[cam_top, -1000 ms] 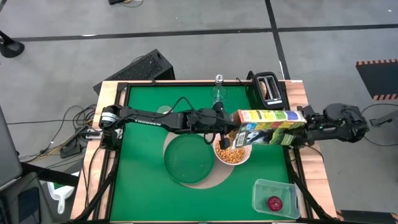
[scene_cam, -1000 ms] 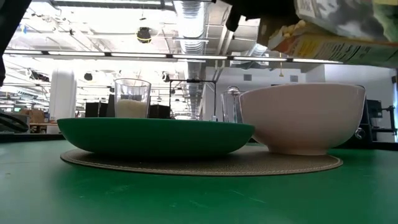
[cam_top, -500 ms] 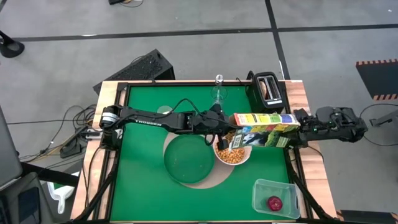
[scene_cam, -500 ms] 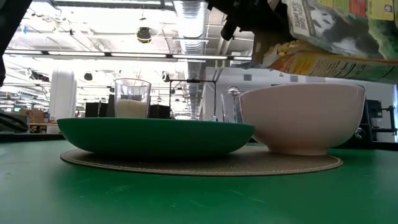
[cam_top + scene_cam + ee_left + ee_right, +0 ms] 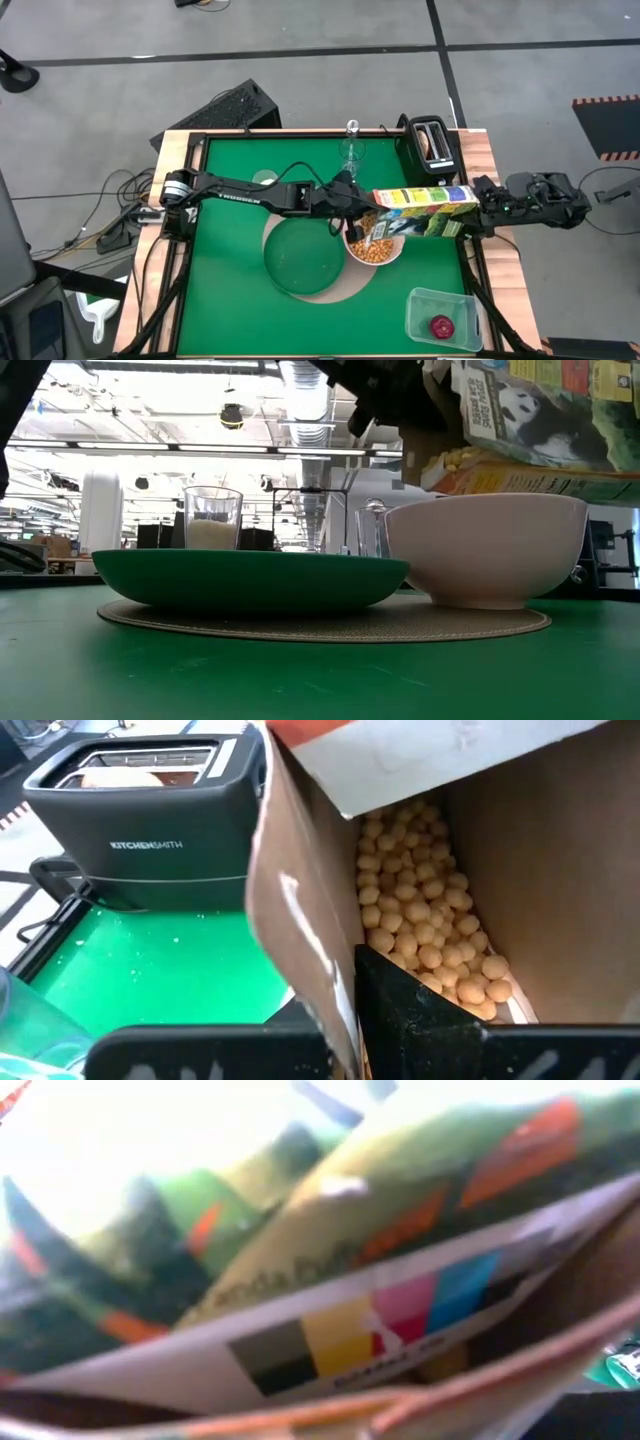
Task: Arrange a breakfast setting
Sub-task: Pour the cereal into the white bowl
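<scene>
Green felt table (image 5: pixel 230 300) carries a round tan mat (image 5: pixel 335 288) at centre. On it, a dark green plate (image 5: pixel 303 256) sits at 9 o'clock of the white bowl (image 5: pixel 374 250) of cereal. Tilted green-and-yellow cereal box (image 5: pixel 425 208) hangs over the bowl, clamped by the right gripper (image 5: pixel 482 208) at 3 o'clock. Left gripper (image 5: pixel 352 196), fingers together, pinches its flap.

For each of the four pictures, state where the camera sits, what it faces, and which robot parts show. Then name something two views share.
High: overhead, facing down; both arms, cereal box over white bowl.
Low: at tabletop height, facing level; green plate, bowl, an arm above.
Left wrist: on the left arm, facing the box's open end and toaster; left gripper.
Right wrist: on the right arm, pressed against the box.
Shared: all four show the box.
</scene>
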